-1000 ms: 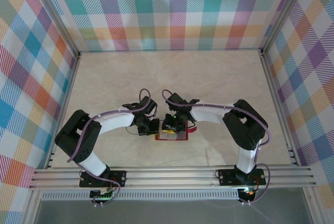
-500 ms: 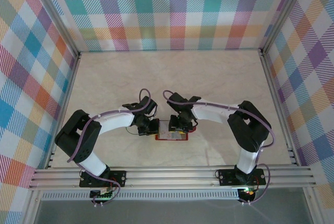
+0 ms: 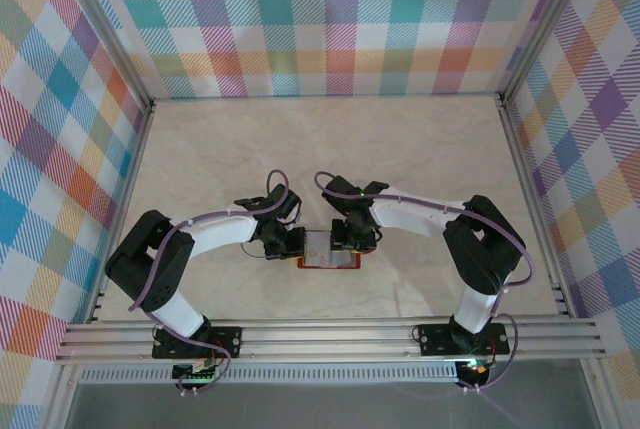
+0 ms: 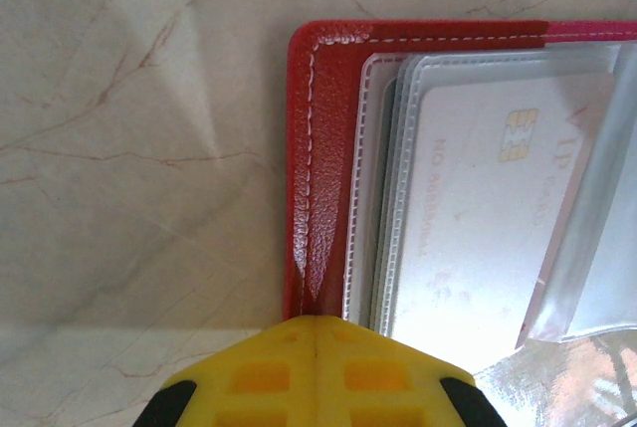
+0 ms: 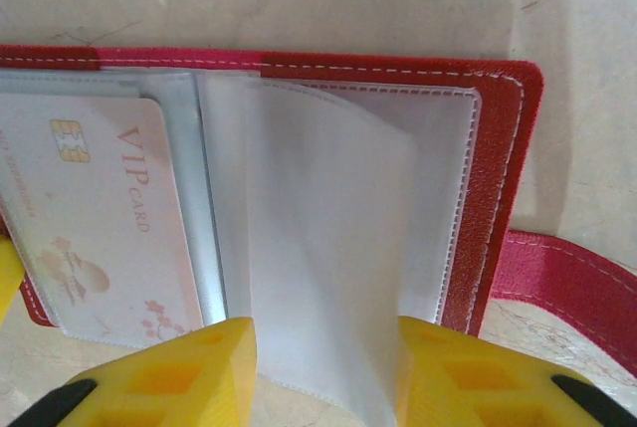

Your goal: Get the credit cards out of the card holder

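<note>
The red card holder [image 3: 328, 263] lies open on the table between both arms. Its clear sleeves hold a pale pink credit card [image 5: 95, 218] with a gold chip, which also appears in the left wrist view as the card [image 4: 488, 218]. My left gripper [image 4: 317, 325] is shut, its yellow tips together on the holder's red left edge [image 4: 318, 178]. My right gripper [image 5: 326, 367] is open over the holder's right half, and a bowed clear sleeve page [image 5: 328, 248] stands between its fingers. From above, the left gripper [image 3: 297, 245] and right gripper [image 3: 346, 241] flank the holder.
The holder's red snap tab [image 5: 567, 288] sticks out to the right on the marble table [image 3: 400, 149]. Metal rails [image 3: 330, 334] run along the near edge, and checked walls [image 3: 330, 19] close in the back and both sides.
My right gripper has shifted right off the middle of the holder and its jaws have widened, uncovering the pale inside. The left arm has stayed put.
</note>
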`<state>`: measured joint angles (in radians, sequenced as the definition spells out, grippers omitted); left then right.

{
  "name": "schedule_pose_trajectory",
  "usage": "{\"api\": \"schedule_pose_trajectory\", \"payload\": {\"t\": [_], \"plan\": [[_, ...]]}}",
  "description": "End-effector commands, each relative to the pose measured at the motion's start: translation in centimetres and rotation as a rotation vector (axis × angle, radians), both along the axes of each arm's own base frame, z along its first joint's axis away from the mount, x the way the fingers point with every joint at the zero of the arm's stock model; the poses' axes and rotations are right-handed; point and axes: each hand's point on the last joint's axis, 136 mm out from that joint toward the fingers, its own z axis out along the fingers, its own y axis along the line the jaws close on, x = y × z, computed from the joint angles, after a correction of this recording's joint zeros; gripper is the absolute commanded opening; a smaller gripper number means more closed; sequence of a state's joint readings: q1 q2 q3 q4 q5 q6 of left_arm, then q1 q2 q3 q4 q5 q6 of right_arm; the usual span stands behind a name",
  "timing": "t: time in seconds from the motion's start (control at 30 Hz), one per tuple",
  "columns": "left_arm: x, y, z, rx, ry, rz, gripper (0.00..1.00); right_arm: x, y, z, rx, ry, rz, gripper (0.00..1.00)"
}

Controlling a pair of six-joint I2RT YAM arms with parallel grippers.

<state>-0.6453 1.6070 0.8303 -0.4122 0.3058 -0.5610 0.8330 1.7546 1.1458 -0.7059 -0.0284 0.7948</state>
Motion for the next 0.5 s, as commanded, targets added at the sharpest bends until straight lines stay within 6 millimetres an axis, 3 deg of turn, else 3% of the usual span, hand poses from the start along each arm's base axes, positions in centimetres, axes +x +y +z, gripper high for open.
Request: {"api": "schedule_pose_trajectory", "payload": {"t": [0.0, 0.37, 0.47], "plan": [[0.1, -0.3, 0.4, -0.011, 0.008, 0.0, 0.04, -0.1, -0.5, 1.4, -0.008, -0.025, 0.011, 0.4], [0.3, -0.5, 1.8, -0.03, -0.009, -0.004, 0.05, 0.6, -3.7, 2.6, -0.174, -0.086, 0.018, 0.41], [0.5, -0.6, 2.6, -0.036, -0.024, -0.004, 0.05, 0.8, -3.5, 3.2, -0.161, -0.101, 0.023, 0.41]]}}
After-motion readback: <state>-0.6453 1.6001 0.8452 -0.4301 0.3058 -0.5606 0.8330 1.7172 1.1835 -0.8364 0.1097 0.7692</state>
